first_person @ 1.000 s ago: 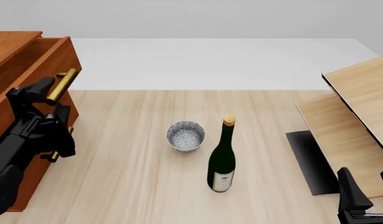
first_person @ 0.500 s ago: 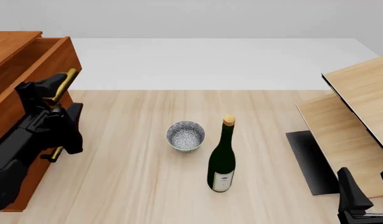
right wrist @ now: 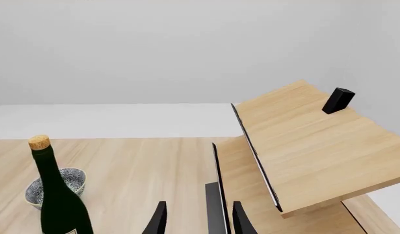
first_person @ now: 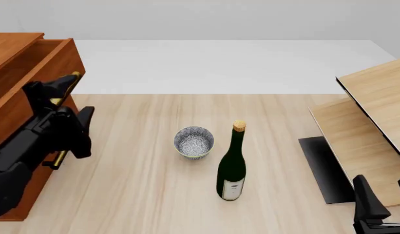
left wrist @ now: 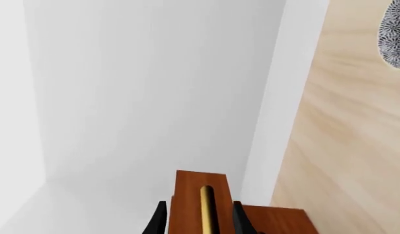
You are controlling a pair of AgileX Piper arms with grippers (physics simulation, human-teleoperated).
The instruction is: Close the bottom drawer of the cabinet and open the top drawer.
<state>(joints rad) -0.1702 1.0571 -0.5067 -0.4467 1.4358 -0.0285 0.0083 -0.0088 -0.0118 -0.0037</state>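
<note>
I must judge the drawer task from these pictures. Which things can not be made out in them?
- Bottom drawer: not identifiable in the front view; the left arm and the picture's edge hide the lower part of the cabinet.
- Left hand: whether it grips the brass handle; the left wrist view cuts the fingers off.
- Right hand: only finger tips show, near the pale boards.

We're looking at one reddish-brown wooden cabinet (first_person: 18, 92), one dark green corked bottle (first_person: 232, 168), one speckled bowl (first_person: 194, 142), two pale wooden boards (first_person: 375, 105).
</note>
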